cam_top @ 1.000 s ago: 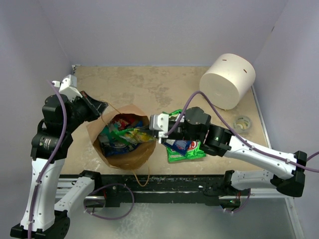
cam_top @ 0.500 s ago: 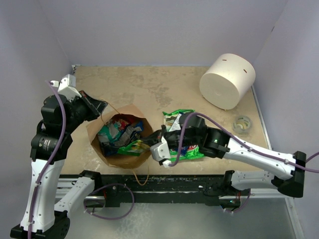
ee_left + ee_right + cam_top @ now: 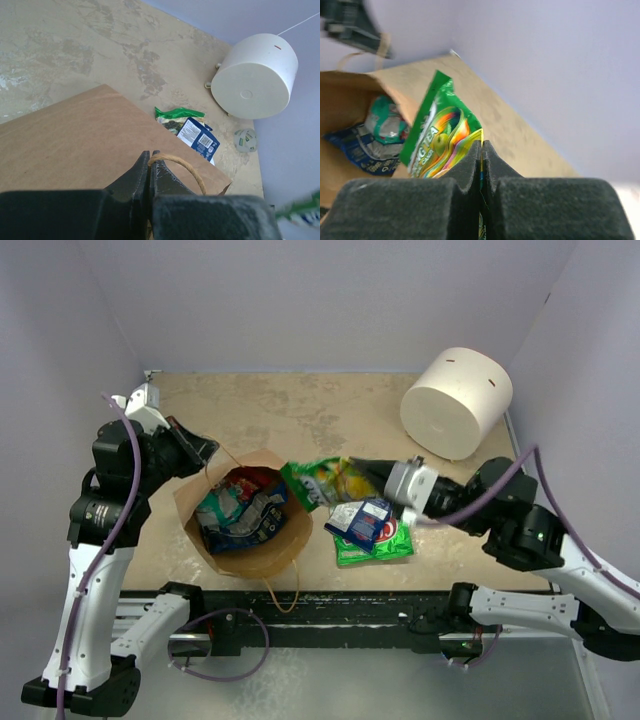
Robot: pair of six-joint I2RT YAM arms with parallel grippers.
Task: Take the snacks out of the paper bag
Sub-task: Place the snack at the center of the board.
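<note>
Right gripper (image 3: 481, 150) is clamped tight on a green packet (image 3: 318, 481), holding it just right of the mouth of the paper bag (image 3: 262, 558), apparently clear of the table (image 3: 250, 410). Left gripper (image 3: 149, 161) pinches the bag's loop handle (image 3: 181, 163) at its left rim; more snacks (image 3: 240, 508) lie inside.

The paper bag (image 3: 250, 558) is plain kraft brown, and its loop handle (image 3: 182, 165) is a paler tan. Within it show a teal packet (image 3: 215, 505), a dark blue packet (image 3: 262, 524) with white print, and a red packet (image 3: 257, 480). The green swirl packet (image 3: 437, 137) carries yellow, orange and red bands and white lettering. The navy packet (image 3: 368, 522) bears a white label, and the flat green packet (image 3: 385, 548) is bright green. The cylinder (image 3: 458, 400) is white with small dark marks. The table (image 3: 300, 410) is mottled beige.
</note>
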